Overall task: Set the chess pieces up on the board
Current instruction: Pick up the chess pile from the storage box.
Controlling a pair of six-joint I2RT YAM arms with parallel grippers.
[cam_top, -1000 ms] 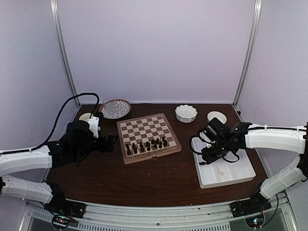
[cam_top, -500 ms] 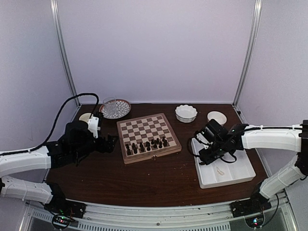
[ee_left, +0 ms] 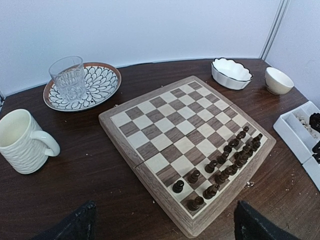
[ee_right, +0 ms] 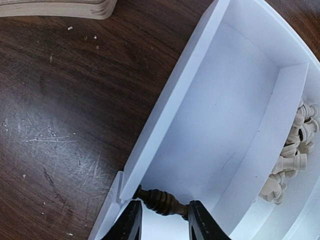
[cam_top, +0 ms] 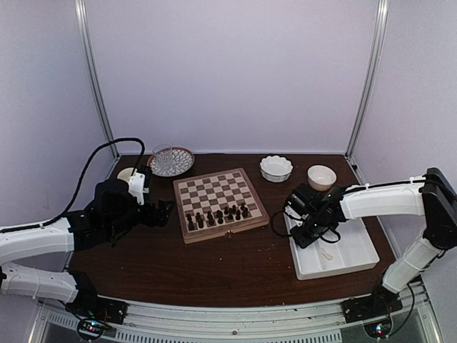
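Near right: your right tool (ee_right: 162, 217) is low over the board-side edge of the white tray (ee_right: 170, 107). Its fingers are clamped on one dark piece (ee_right: 160, 201). The piece lies crosswise between the tips, just inside the tray wall. One compartment over, a heap of cream pieces (ee_right: 292, 160) lies jumbled against the divider.

Near left: your left tool (cam_top: 163, 212) hovers over the bench (ee_left: 90, 190), fingers spread wide. It faces the board's left side, close by but not touching.

Middle: the board (ee_left: 165, 125) lies flat at mid-bench, turned a little off square and well apart from the tray. The dark set (ee_left: 225, 167) stands upright in two rows along the board's near edge. You cannot tell from here which piece is which.

Far left: a white mug (ee_left: 22, 142) stands upright with its handle toward the board. Behind it is a patterned plate (ee_left: 105, 82) with a glass (ee_left: 67, 77) standing on it.

Far right: a scalloped bowl (ee_left: 231, 74) sits beyond the board's far corner. A smaller cream bowl (ee_left: 278, 80) sits beside it, the two apart.
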